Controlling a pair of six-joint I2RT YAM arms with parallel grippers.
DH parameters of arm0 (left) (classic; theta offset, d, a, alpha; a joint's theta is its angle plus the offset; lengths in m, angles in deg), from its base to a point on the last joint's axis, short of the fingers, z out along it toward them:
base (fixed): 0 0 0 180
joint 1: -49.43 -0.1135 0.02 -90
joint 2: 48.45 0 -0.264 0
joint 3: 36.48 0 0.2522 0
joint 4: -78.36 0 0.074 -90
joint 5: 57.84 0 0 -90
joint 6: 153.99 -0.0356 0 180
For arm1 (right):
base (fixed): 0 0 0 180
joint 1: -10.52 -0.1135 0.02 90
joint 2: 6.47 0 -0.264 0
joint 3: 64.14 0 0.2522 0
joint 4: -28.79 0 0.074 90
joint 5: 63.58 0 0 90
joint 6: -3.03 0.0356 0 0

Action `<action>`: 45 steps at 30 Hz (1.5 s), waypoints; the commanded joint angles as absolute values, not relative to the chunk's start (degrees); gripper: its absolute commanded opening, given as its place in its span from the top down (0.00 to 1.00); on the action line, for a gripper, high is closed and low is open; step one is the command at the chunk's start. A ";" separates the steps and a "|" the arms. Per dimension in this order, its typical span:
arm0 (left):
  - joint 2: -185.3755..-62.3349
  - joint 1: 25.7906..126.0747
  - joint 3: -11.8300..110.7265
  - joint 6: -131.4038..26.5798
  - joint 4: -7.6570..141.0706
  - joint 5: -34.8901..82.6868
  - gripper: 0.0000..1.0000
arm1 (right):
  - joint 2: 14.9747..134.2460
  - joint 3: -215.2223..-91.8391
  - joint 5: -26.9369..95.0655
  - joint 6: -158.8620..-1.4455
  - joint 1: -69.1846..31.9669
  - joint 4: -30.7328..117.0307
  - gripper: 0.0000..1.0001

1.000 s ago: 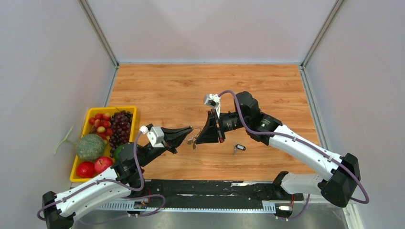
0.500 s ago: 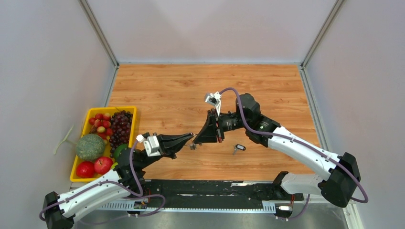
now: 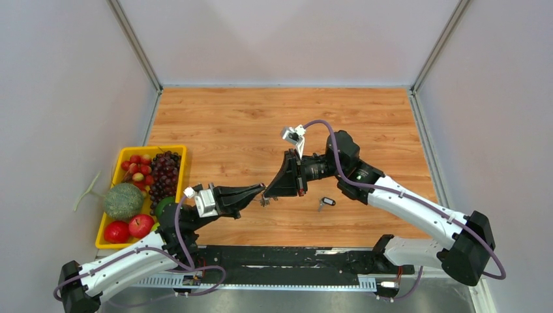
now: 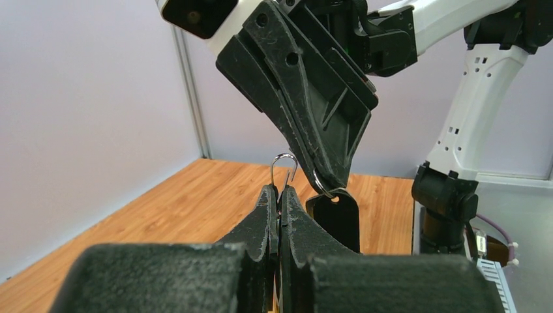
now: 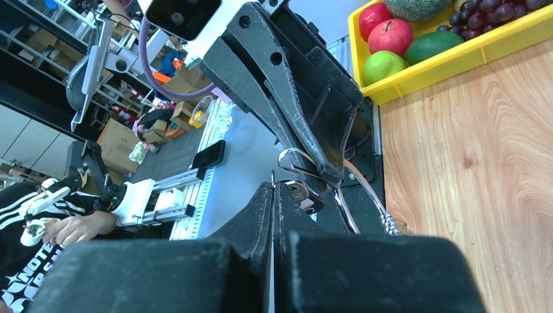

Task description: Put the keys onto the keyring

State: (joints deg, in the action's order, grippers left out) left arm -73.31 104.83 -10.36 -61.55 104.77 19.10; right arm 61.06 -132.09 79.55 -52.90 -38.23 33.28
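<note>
**ENTRY: KEY-TO-KEYRING THREADING, TOOL TIPS MET IN MID-AIR**

Step in hand (judged): passing the held key's eyelet onto the keyring wire.

Handling notes
- Hold the left tool (image 4: 279,195) firm and level, with the wire hook pointing upward.
- Bring the eyelet in sideways over the hook tip with the right tool (image 4: 328,184), not straight down.
- Advance slowly, with small wrist corrections and the eyelet plane square to the wire.
- Avoid hard pushing: thin wire, likely to flex or spring out of the pinch.
- No release before the eyelet is well past the hook bend.

Positions, near to far
- Second key (image 3: 327,202): flat on the tabletop (image 3: 261,124), beside the right forearm, apart from both tools, not yet handled.
- Left tool: closed, pinching the keyring wire between its fingertips.
- Keyring (image 4: 284,156): hooked end standing just above the left fingertips. Remainder and silver keys hanging below, mostly hidden.
- Held key (image 4: 336,218): black head dangling just beyond and to the right of the hook, eyelet uppermost. Very near the wire, contact impossible to tell.
- Right tool: closed on the held key's eyelet, about level, tip nearly against the left tool's tip
</note>
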 commanded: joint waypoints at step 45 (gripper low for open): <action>-72.89 107.97 -12.71 -66.56 113.73 17.49 1.00 | 58.96 -130.62 72.72 -45.80 -39.03 26.73 1.00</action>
State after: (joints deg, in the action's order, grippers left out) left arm -73.03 107.21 -12.61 -65.73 111.21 19.25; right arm 60.03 -131.13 75.48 -46.96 -38.93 30.65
